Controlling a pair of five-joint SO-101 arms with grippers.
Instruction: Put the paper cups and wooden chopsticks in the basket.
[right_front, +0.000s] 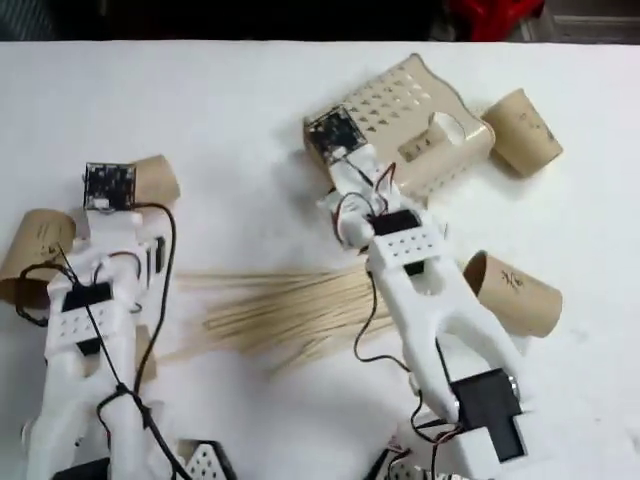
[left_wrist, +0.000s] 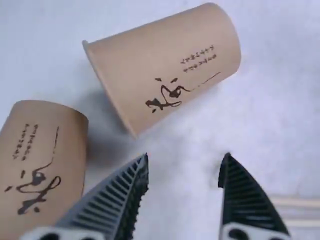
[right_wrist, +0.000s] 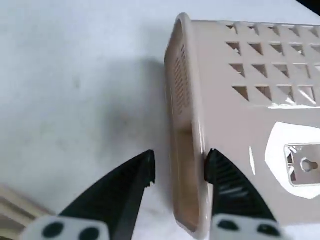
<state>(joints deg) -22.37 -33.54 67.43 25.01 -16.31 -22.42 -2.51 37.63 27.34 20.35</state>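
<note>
**Basket** (right_front: 420, 115): far centre-right of the table (right_front: 250, 90), tipped onto its side, with a perforated side wall facing up. Its long axis runs from near-left to far-right. The interior is partly hidden. A white patch (right_wrist: 280, 145) on the upturned face carries nothing legible.

**Chopsticks** (right_front: 290, 310): a loose sheaf lying flat between the two arms, near centre. The long axes run left to right and fan slightly.

**Paper cups**, at least five, one partly hidden under the left arm and the other four on their sides:
- The first cup (right_front: 158, 180) lies just far of the left arm.
- The second cup (right_front: 30, 255) is at the left edge.
- The third cup (right_front: 522, 130) lies against the basket's right end.
- The fourth cup (right_front: 515, 292) is just right of the right arm, mouth facing left.
- Each of these four bears a dark brushed mark and a line of small print, too fine to read.

**Left gripper** (left_wrist: 185, 165): fingers spread wide and holding nothing, above bare table near the first and second cups.

**Right gripper** (right_wrist: 180, 160): fingers parted astride the basket's left rim. One finger is at the outer face and the other stands clear of the rim. It is not clamped on anything.
</note>
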